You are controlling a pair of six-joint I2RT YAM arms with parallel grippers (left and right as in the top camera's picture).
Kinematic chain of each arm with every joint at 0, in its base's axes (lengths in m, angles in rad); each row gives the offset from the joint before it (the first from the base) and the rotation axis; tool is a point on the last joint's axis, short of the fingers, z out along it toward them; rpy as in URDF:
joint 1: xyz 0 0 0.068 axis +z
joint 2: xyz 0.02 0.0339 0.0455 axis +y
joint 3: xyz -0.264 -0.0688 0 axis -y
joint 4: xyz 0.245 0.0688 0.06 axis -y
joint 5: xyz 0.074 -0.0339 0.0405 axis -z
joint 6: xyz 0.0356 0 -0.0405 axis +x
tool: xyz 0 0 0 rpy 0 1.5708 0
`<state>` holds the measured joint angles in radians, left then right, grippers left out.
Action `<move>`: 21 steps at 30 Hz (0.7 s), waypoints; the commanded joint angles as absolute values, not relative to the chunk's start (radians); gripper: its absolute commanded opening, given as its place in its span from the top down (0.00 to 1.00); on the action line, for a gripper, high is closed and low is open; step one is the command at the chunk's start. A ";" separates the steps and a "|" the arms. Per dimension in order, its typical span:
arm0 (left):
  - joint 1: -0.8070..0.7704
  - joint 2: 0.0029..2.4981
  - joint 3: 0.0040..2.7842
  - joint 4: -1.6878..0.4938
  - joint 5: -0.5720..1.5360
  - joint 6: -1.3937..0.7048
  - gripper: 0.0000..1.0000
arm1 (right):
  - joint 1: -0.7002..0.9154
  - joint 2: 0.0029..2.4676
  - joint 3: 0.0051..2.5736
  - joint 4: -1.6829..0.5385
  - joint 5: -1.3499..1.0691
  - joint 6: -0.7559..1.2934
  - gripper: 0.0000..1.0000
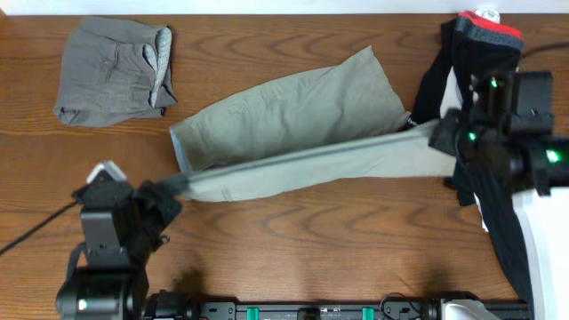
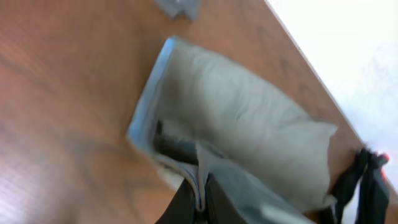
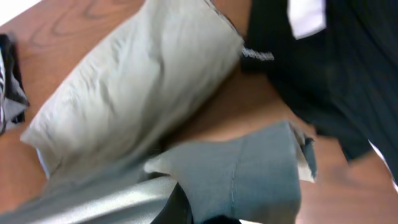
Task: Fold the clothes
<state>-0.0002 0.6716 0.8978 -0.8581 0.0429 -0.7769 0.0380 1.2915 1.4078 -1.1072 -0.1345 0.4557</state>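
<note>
The khaki-olive shorts (image 1: 293, 116) of the clothes lie across the middle of the table. Their near edge is pulled up into a taut band between my two grippers. My left gripper (image 1: 169, 189) is shut on the left end of that band; in the left wrist view the cloth edge (image 2: 200, 180) is pinched between the dark fingers (image 2: 183, 208). The right gripper (image 1: 437, 133) is shut on the right end, and there the fabric (image 3: 249, 174) drapes over its fingers and partly hides them.
Folded grey shorts (image 1: 111, 71) sit at the back left. Black-white sportswear with a red waistband (image 1: 484, 40) lies at the far right, partly under my right arm. Bare wooden table (image 1: 311, 240) stretches along the front.
</note>
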 commanded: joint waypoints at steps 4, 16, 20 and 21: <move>0.017 0.854 0.891 -0.617 -0.152 -0.752 0.94 | 0.014 1.460 1.413 -0.906 0.018 0.368 0.99; 0.017 1.286 0.891 -0.245 -0.175 -0.752 0.94 | 0.042 1.754 1.413 -0.525 -0.016 0.350 0.99; 0.017 1.357 0.891 -0.110 -0.178 -0.732 0.94 | 0.058 1.833 1.413 -0.410 -0.016 0.350 0.99; 0.017 1.371 0.891 -0.075 -0.184 -0.725 0.94 | 0.062 1.852 1.413 -0.378 -0.016 0.350 0.99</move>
